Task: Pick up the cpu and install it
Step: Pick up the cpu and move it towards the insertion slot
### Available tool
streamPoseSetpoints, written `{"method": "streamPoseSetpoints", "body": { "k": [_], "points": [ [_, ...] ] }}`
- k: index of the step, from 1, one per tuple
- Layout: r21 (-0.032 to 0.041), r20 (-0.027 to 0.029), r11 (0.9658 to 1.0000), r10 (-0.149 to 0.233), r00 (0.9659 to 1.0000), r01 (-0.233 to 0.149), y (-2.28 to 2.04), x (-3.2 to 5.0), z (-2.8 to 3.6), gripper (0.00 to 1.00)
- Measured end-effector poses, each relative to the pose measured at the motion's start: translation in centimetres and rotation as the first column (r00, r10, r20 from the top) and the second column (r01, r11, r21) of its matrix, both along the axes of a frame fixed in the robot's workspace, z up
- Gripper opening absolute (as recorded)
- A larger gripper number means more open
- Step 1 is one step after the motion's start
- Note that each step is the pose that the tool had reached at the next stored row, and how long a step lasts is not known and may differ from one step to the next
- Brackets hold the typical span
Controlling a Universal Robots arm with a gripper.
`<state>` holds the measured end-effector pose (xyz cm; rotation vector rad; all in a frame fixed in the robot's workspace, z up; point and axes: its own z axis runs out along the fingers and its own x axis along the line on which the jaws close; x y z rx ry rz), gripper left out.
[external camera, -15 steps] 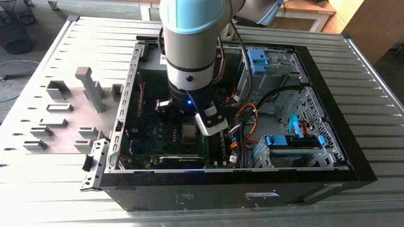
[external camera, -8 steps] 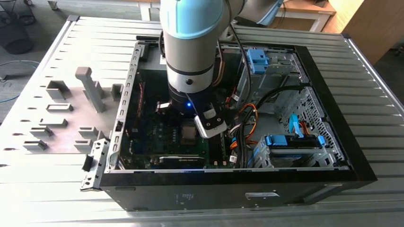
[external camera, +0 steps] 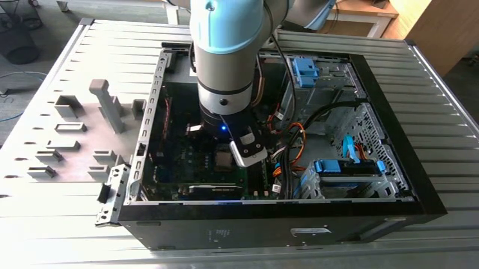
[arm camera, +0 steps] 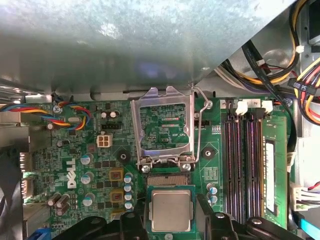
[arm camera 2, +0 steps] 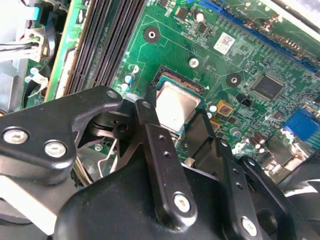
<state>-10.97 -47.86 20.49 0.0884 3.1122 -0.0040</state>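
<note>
Green motherboard (arm camera: pixel 50 165) inside open black case (external camera: pixel 262 227) — grey blocks (external camera: pixel 109 106) beside it on slatted table (external camera: pixel 45 235).

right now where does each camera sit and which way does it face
exterior view: above the open computer case, looking down; the arm shows.
first wrist view: on the arm, facing the motherboard and cpu; black linkage shows.
second wrist view: on the arm, oblique to the board; the linkage shows too.
shared: both wrist views show the cpu and motherboard.

A ribbed, silvery metal table (external camera: pixel 441 224) is lit evenly and softly. Grey floor (external camera: pixel 120 8) is seen beyond its far edge, and light wooden furniture (external camera: pixel 430 28) is placed toward the exterior view's right.
</note>
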Motion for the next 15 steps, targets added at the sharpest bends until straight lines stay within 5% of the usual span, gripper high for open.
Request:
{"method": "streamPoseSetpoints", "body": {
  "k": [15],
  "points": [
    [0.0003, 0.0002, 1.0000, 0.000, 1.0000, 0.000, -0.02, -0.18, -0.79, 0.47]
  ]
}}
